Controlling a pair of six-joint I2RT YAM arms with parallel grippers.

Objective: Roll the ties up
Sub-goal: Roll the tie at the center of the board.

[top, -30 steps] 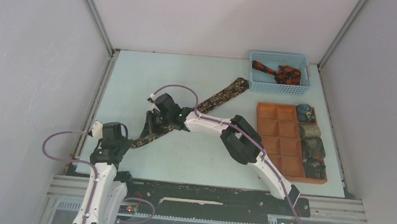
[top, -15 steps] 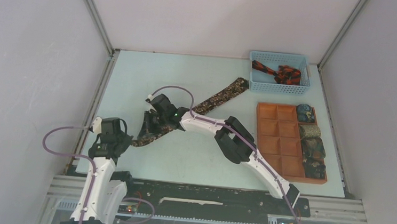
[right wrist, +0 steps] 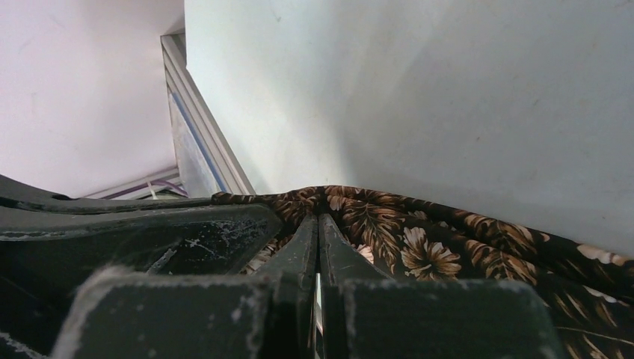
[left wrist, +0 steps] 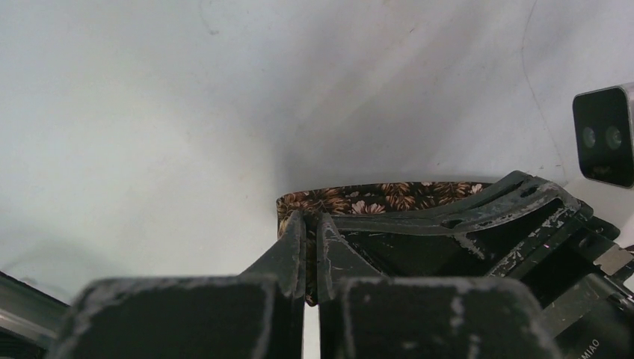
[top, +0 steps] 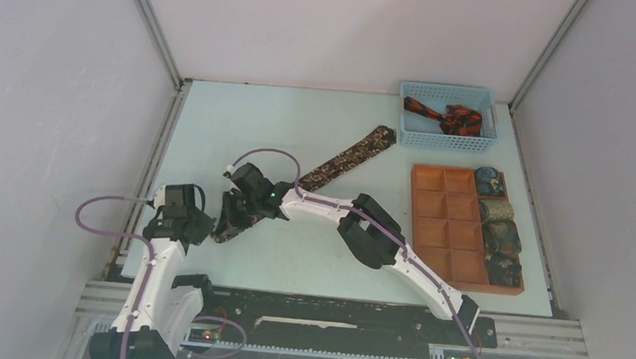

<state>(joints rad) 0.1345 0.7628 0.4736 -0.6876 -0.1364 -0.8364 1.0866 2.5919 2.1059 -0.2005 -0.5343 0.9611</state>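
A dark brown tie (top: 346, 159) with a tan floral print lies diagonally across the table, its wide end near the basket. Its near end (left wrist: 359, 198) is bunched between both grippers at the near left. My left gripper (top: 210, 228) is shut on that end, with fabric pinched between its fingers (left wrist: 293, 243). My right gripper (top: 233, 216) reaches in from the right, and its closed tips (right wrist: 319, 218) press into a fold of the same tie (right wrist: 426, 250). In the left wrist view, the right gripper's fingers (left wrist: 478, 213) lie over the cloth.
A blue mesh basket (top: 446, 142) at the far right holds a black and red-orange tie (top: 448, 117). An orange-brown compartment tray (top: 447, 208) stands at the right, with several rolled ties (top: 499, 237) in its right column. A metal frame rail (right wrist: 213, 146) borders the table's left edge.
The right gripper has moved toward the near left with the tie's near end. The tie has been dragged a little that way. The left arm's elbow has swung outward.
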